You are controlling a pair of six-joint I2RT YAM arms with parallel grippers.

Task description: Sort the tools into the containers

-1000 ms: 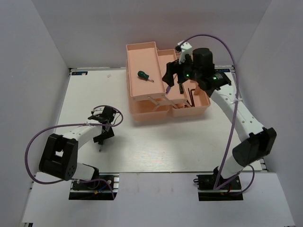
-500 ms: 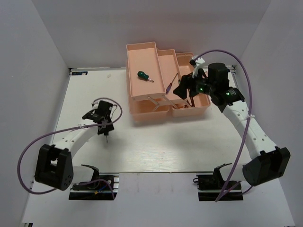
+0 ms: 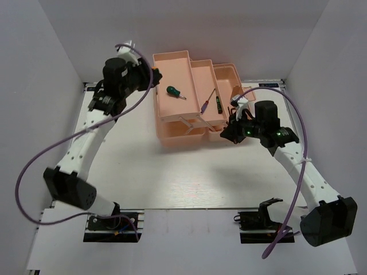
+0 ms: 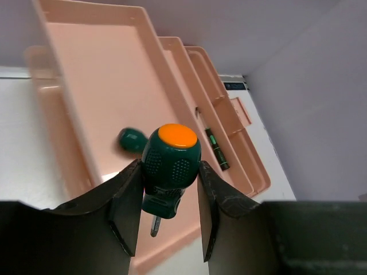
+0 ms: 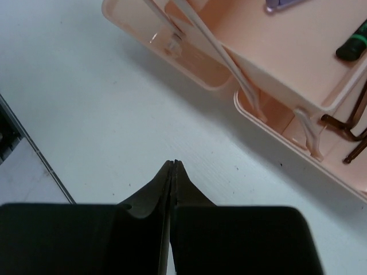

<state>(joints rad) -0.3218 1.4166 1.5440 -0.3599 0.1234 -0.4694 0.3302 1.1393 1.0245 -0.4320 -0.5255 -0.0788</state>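
1. Stubby green-handled, orange-capped screwdriver [image 4: 171, 157]: clamped by left end effector [image 4: 170, 197], tip down, above the left tray's edge in the salmon-pink translucent plastic toolbox [image 4: 92, 74].
2. Second stubby green screwdriver [image 4: 131, 141]: lying in that tray.
3. Right end effector [image 5: 173, 167]: fingers together, empty, over white table [image 5: 86, 86] beside toolbox.
4. Risk: released here, so near the wall, item 1 could bounce out.

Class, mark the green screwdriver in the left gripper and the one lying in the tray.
held green screwdriver [image 4: 171, 166]: left wrist view, on its dimpled handle.
loose green screwdriver [image 3: 172, 90]: top external view, on its handle.
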